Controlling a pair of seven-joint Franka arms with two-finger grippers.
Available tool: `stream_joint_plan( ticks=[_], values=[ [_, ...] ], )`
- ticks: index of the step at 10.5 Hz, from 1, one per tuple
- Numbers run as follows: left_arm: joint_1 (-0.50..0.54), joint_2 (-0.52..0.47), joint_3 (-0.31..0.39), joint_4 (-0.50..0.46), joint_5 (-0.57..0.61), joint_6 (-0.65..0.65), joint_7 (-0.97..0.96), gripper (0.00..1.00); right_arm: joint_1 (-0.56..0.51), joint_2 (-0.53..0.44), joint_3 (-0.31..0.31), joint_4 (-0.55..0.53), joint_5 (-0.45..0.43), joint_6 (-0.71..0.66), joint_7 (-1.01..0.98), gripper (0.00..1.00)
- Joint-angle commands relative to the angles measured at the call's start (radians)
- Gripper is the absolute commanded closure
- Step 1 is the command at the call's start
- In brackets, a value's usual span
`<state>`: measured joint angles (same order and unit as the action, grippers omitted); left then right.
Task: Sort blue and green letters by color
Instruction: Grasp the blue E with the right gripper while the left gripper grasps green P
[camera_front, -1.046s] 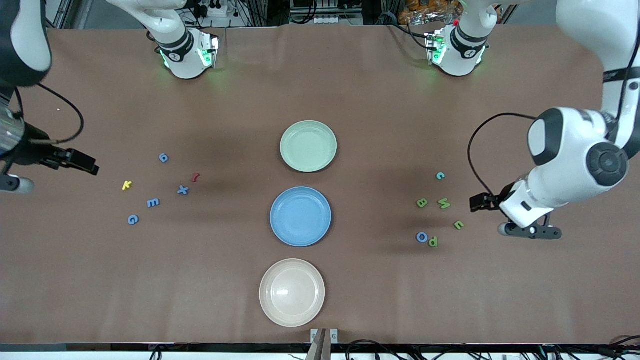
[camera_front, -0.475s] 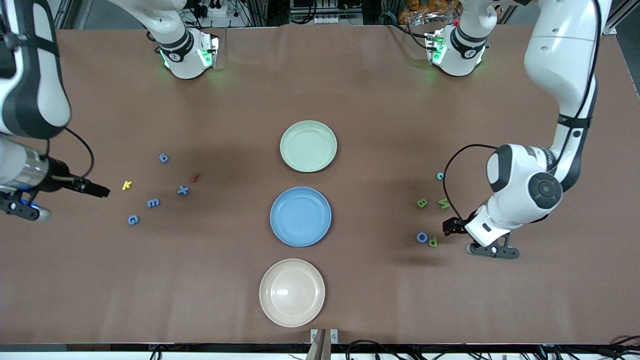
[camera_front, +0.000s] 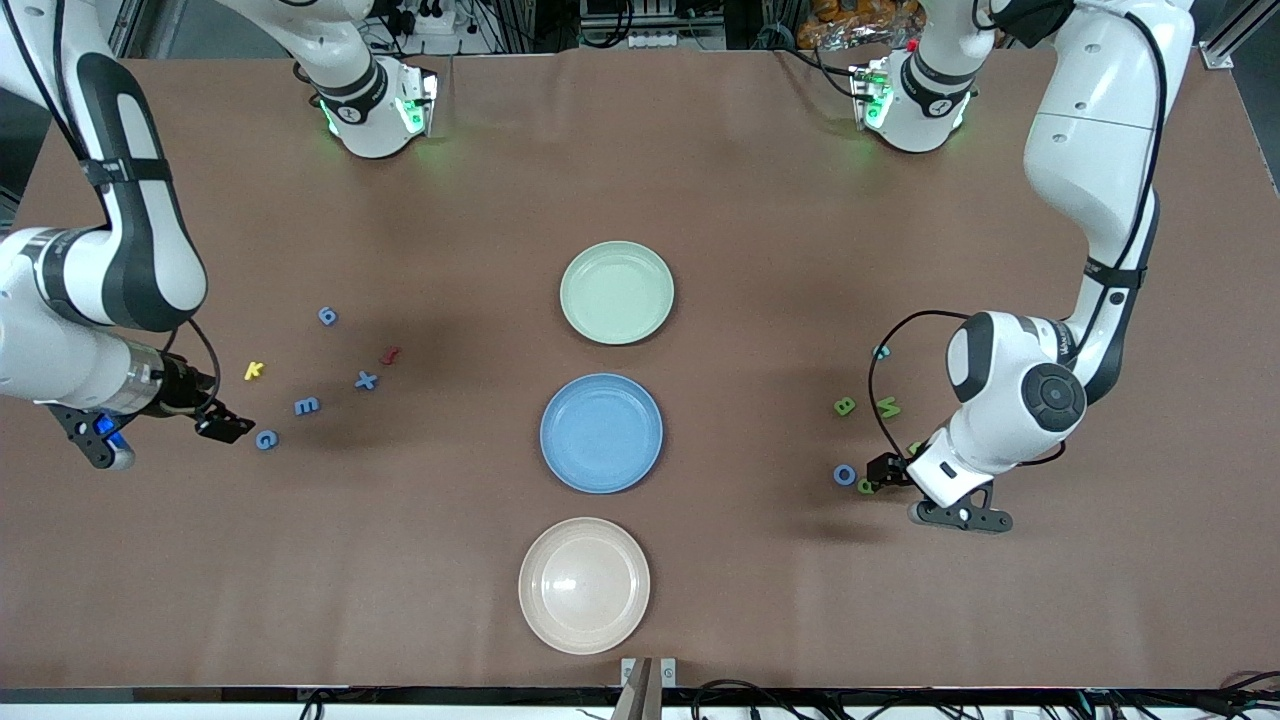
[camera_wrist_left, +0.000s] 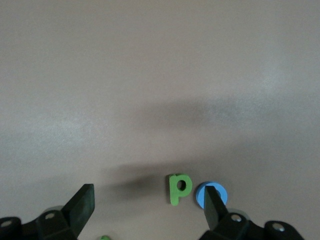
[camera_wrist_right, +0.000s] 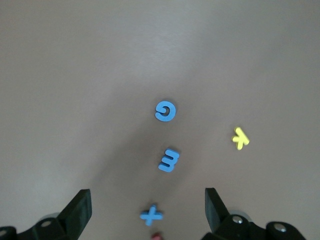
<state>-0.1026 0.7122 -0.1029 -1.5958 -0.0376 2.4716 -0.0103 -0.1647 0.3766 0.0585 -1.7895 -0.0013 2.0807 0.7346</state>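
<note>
Both open, left gripper (camera_wrist_left: 145, 207) over green P (camera_wrist_left: 178, 188), right gripper (camera_wrist_right: 147, 210) over blue letters (camera_wrist_right: 168, 160).

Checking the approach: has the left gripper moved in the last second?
Yes. The left gripper has come toward the blue plate, from past the green u to over the green P beside the blue O, fingers open.

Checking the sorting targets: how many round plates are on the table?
3, in a row mid-table: pale green plate farthest from the front camera, blue plate in the middle, beige plate nearest. None look hidden.
</note>
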Motion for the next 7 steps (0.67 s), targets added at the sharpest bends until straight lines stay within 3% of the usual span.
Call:
stream_joint_plan(
  ticks=[1, 4, 7],
  values=[
    [-0.032, 0.061, 0.014, 0.065, 0.015, 0.0, -0.002, 0.12, -0.009, 0.045, 0.01, -0.004, -0.003, 0.093, 0.352, 0.0],
    [-0.037, 0.096, 0.015, 0.091, 0.056, 0.0, 0.0, 0.26, -0.007, 0.084, 0.01, -0.095, -0.003, 0.238, 0.408, 0.0],
    [-0.039, 0.116, 0.015, 0.109, 0.057, 0.0, 0.001, 0.3, -0.007, 0.094, 0.012, -0.227, -0.005, 0.415, 0.408, 0.0]
  ],
)
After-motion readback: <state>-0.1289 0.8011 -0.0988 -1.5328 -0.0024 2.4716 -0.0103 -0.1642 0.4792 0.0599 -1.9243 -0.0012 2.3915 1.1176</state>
